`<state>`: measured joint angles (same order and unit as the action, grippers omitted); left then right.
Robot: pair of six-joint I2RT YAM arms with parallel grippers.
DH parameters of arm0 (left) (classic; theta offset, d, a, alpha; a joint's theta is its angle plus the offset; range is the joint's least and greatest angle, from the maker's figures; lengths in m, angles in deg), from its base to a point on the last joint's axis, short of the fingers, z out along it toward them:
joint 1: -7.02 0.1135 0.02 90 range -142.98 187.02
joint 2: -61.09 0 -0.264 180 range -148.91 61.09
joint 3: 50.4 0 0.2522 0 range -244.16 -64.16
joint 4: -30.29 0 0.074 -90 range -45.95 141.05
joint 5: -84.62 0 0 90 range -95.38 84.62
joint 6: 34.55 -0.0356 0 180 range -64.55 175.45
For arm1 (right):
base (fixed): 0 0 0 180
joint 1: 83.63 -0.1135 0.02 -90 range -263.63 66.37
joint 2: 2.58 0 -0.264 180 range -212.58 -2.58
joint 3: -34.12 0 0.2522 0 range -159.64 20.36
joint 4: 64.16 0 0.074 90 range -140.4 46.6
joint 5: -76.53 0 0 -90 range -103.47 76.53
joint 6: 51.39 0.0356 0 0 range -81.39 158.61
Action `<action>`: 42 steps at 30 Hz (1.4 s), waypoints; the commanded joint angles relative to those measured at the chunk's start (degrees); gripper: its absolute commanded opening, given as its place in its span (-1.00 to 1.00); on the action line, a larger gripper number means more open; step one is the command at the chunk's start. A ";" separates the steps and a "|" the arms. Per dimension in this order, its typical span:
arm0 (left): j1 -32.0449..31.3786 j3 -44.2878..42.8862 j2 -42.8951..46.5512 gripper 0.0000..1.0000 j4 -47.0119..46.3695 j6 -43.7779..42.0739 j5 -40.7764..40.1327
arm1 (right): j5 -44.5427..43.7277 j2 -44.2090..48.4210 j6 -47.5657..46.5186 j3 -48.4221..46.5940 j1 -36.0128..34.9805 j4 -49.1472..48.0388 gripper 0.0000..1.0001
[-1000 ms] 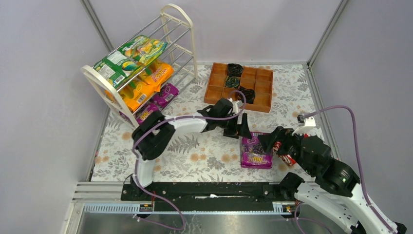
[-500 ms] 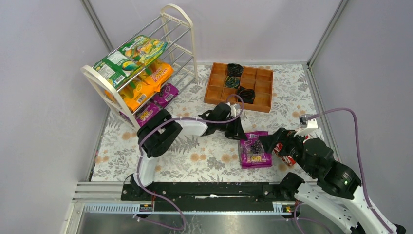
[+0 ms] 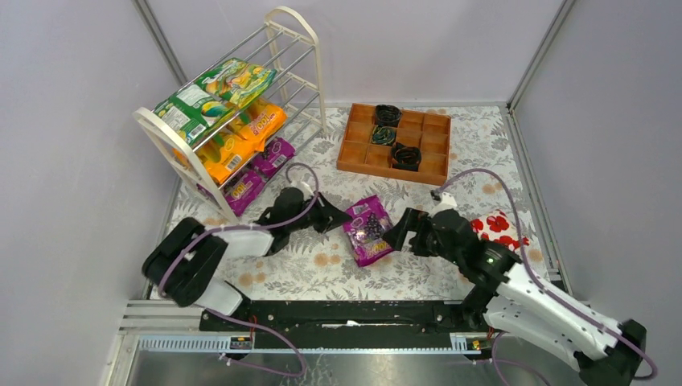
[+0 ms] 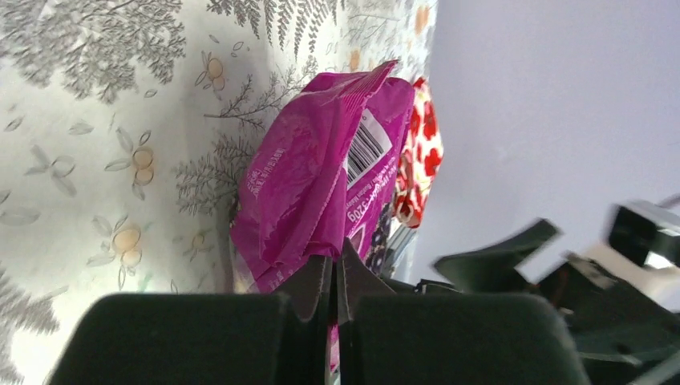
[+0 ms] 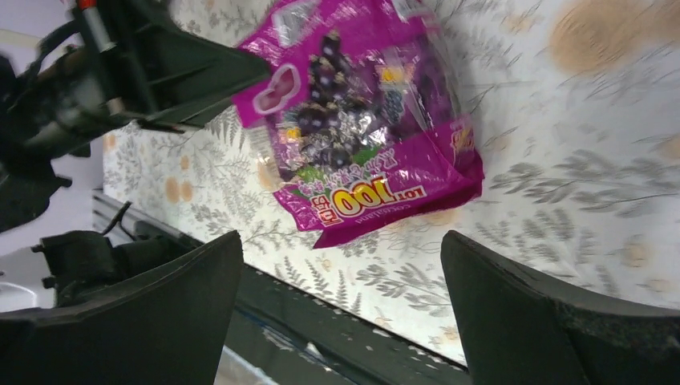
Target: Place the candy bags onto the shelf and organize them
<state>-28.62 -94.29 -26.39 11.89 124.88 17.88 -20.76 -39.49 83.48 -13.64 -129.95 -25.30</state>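
Clutter: one wooden tray (image 3: 434,133) with three black coils (image 3: 404,155) at the back, and one floral package (image 3: 500,227) by my right arm. The shelf (image 3: 319,76) carries six candy bags (image 3: 225,153), two each of green, orange and purple. A seventh, the purple grape bag (image 3: 367,231), sits mid-table with its edge pinched in my left gripper (image 4: 333,277) and my right gripper (image 5: 341,249) spread wide beside it.

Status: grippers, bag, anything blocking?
Left gripper shut on purple grape candy bag, pinching its edge. Right gripper open, bag ahead of it. Six other bags on shelf; floor to it looks clear.
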 commanded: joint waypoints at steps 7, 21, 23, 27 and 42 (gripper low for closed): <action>2.67 13.12 15.66 -1.00 -21.46 18.19 -7.17 | 8.17 -7.36 31.67 22.81 -0.11 -46.33 1.00; 2.50 9.08 12.53 -1.00 -50.03 35.92 -4.56 | 14.08 -31.76 31.60 25.91 -0.17 -96.35 1.00; 2.46 6.37 13.54 -1.00 -50.23 36.44 -4.47 | 14.64 -34.80 31.24 24.49 -0.12 -102.41 1.00; 2.27 1.51 15.76 -1.00 -50.33 36.70 -4.33 | 13.47 -39.92 29.97 22.45 -0.12 -118.91 1.00; 0.66 -2.47 20.46 -1.00 -51.96 37.45 -7.74 | 9.31 -35.21 15.47 7.22 -0.04 -123.19 1.00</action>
<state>-27.20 -93.48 -8.23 -31.04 160.88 11.30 -9.72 -76.34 103.12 -0.33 -129.98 -134.89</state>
